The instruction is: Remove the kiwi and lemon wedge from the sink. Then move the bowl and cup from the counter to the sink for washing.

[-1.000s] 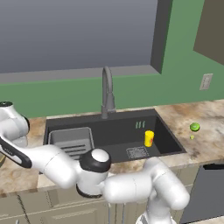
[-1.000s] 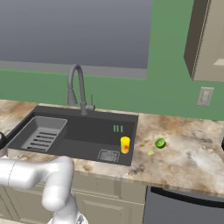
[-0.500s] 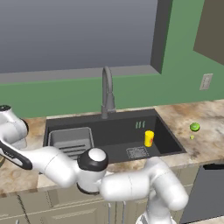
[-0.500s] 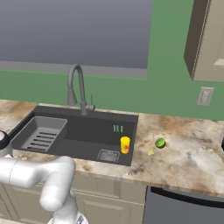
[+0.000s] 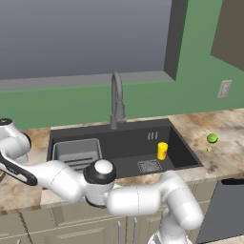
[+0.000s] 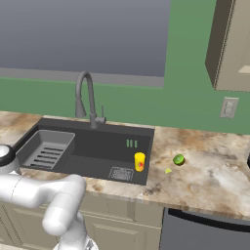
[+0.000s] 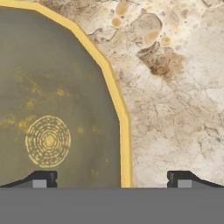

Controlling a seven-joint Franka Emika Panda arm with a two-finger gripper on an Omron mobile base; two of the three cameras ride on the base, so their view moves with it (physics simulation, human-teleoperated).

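Observation:
My gripper (image 7: 111,180) is open, pointing down at the tan-gold bowl (image 7: 48,109). Its yellow rim (image 7: 124,144) runs up between the two fingertips, one over the bowl's inside and one over the marbled counter (image 7: 175,87). My arm (image 5: 62,178) stretches to the far left, beside the sink (image 5: 128,143). The yellow cup (image 5: 162,150) (image 6: 139,161) stands upright inside the sink (image 6: 102,146) near the square drain. On the counter right of the sink lie the green kiwi (image 5: 212,138) (image 6: 178,159) and the tiny lemon wedge (image 5: 208,149) (image 6: 168,170).
A grey gooseneck faucet (image 5: 116,100) (image 6: 85,97) rises behind the basin. A ribbed grey rack (image 5: 76,152) (image 6: 46,149) fills the sink's left part. A dark appliance (image 6: 205,229) sits under the counter at the right. A wall cabinet (image 6: 234,44) hangs above.
The hand has sunk slightly at the far left over the bowl. The cup, kiwi and lemon wedge have not moved.

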